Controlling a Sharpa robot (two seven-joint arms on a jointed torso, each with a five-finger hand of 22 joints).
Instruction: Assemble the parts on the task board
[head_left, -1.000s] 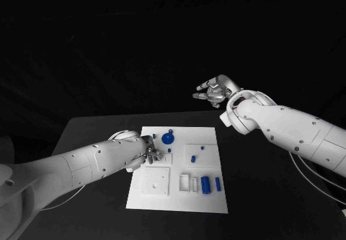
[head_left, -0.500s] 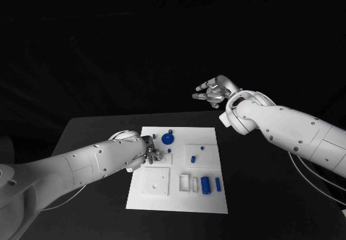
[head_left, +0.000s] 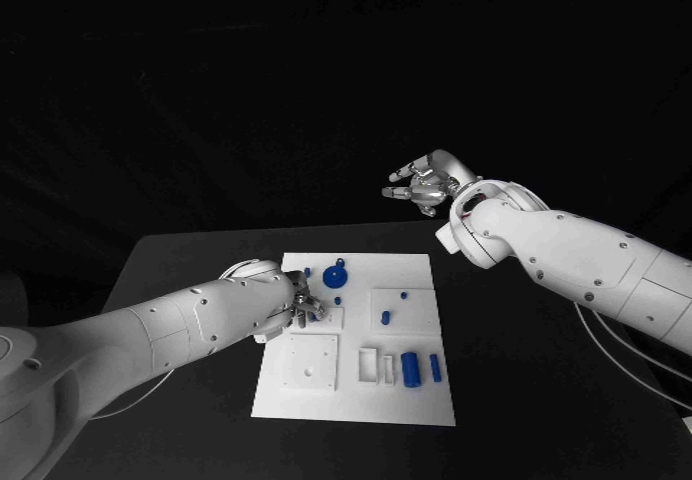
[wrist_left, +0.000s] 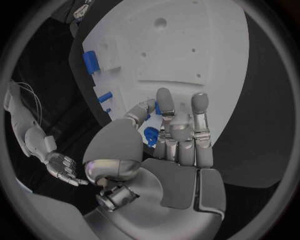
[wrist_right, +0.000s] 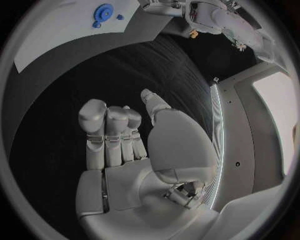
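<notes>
While the left hand (wrist_left: 172, 145) pinches a small blue part (wrist_left: 150, 135) between its fingertips over the task board (head_left: 411, 395), the part looks light, stiff, slippery; the right hand (head_left: 421, 184) hangs apart, empty.

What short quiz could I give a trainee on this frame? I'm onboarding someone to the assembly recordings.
1. True or false: the right hand is raised beyond the table's far edge, away from the task board.
2. Which hand is down at the board? A) left hand B) right hand C) both
3. Fill in: the round blue part with a central knob lies near the board's ____ edge in the head view.

Key: 1 true; 2 A; 3 far. The right hand holds nothing. Whether the left hand grips a small blue part by its fingers is unclear.
</notes>
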